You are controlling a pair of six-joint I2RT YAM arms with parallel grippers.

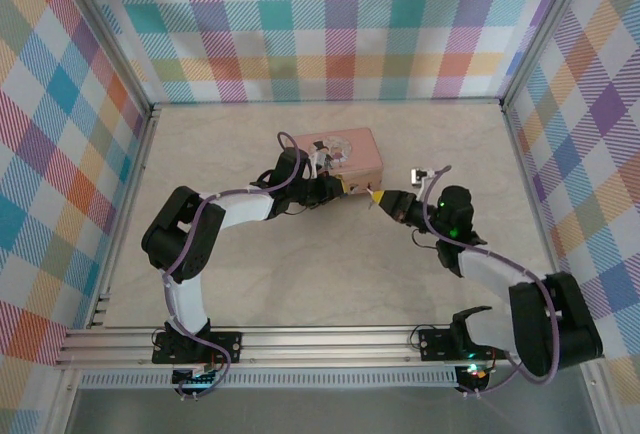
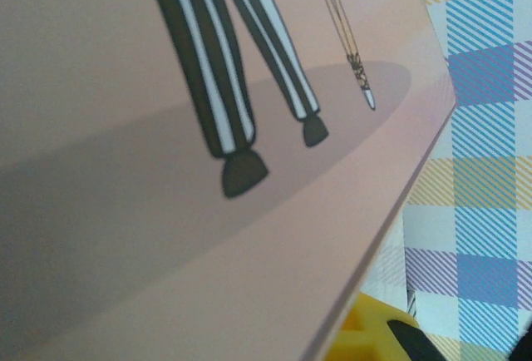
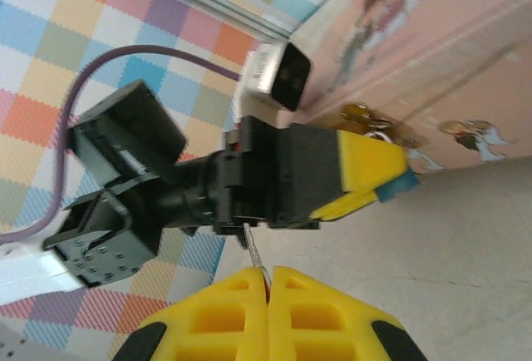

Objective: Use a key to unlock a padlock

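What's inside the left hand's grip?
A blue-teal corner of the padlock pokes out past the left hand's yellow fingers. They cover the rest of the padlock, so the keyhole can't be seen.

bright even light; tin (image 2: 166, 278), right gripper (image 3: 268, 282) blurred close-up.

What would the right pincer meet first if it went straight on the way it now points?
Most likely the left pincer, lying straight ahead in front of the pink tin; the gap is hard to judge.
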